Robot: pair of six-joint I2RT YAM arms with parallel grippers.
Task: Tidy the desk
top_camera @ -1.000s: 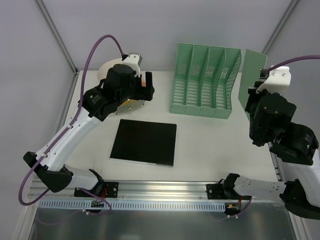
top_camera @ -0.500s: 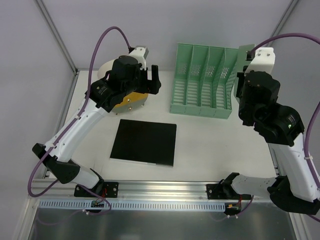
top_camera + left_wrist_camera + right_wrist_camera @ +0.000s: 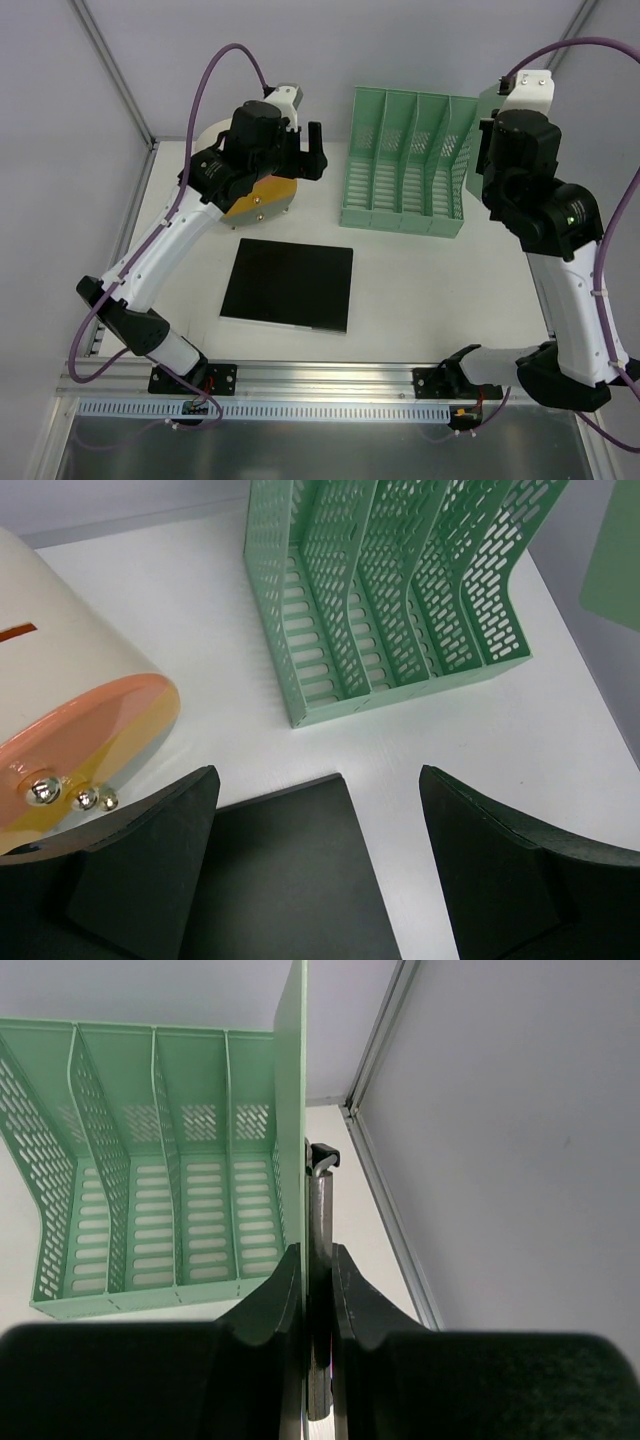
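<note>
The desk [image 3: 420, 290] is a white tabletop. My right gripper [image 3: 316, 1260] is shut on a thin green board [image 3: 290, 1110] with a metal clip [image 3: 319, 1210]. It holds the board upright and edge-on, just right of the green slotted file rack [image 3: 140, 1160]. In the top view the board [image 3: 488, 100] shows behind my right wrist [image 3: 520, 150], at the rack's [image 3: 405, 165] right end. My left gripper [image 3: 315, 855] is open and empty, above the far right corner of the black sheet [image 3: 280, 890]. It is also in the top view [image 3: 305, 155].
A round cream and orange object [image 3: 255, 200] sits at the back left under my left arm, also seen in the left wrist view [image 3: 70, 720]. The black sheet [image 3: 288, 284] lies mid-desk. Grey walls and a rail [image 3: 385, 1190] close in at the right.
My right arm has carried the green board left and back, to the rack's right end. My left gripper has moved right and back, away from the round object.
</note>
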